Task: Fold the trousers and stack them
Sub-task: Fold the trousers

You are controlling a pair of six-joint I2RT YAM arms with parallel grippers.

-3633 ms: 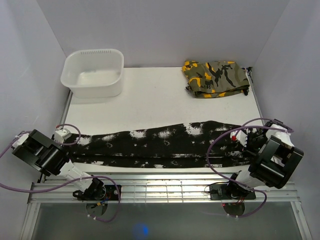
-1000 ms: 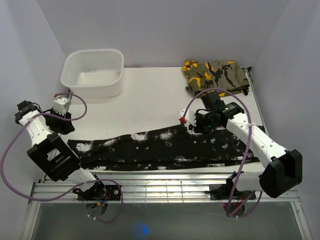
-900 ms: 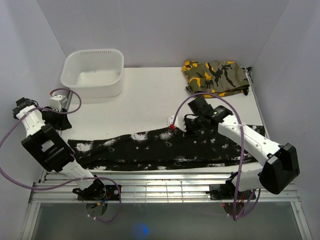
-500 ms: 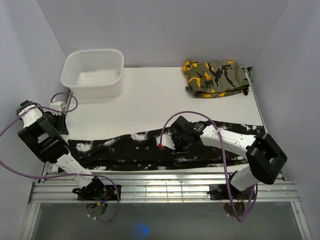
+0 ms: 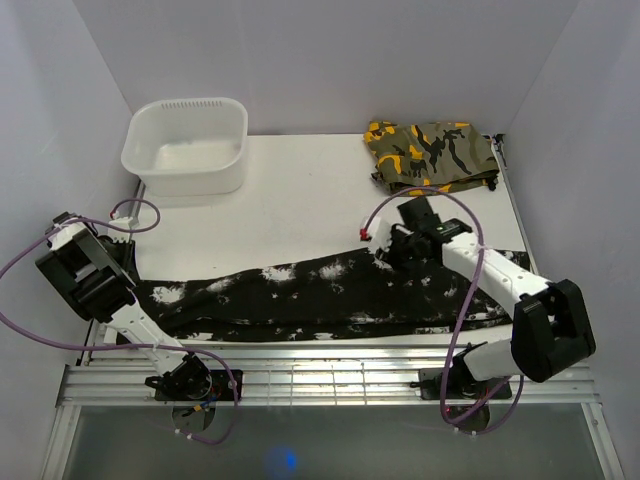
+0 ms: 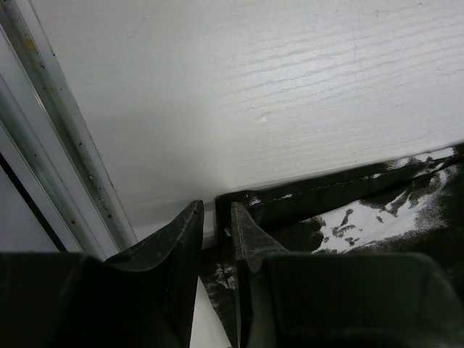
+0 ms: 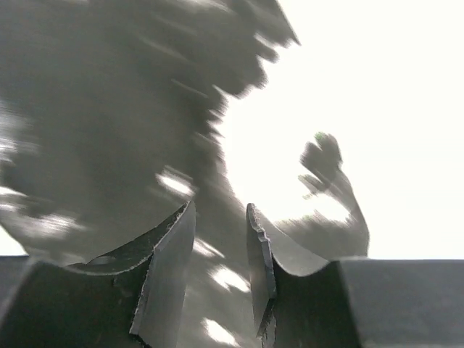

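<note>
- Left gripper (image 6: 216,230) sits low at the trousers' (image 5: 330,297) left end, fingers nearly clenched with a thin gap, fabric at the tips.
- Right gripper (image 5: 385,243) reaches over the trousers' far edge; fingers slightly parted, grasp unclear.
- One pair of trousers, black with white splotches, stretched lengthwise.
- Beyond them: one white tub (image 5: 187,144) and one camouflage garment (image 5: 431,155).

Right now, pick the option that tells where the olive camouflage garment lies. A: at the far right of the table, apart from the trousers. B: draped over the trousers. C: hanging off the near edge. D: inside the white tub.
A: the camouflage garment lies folded at the table's far right, with bare table between it and the trousers.
</note>
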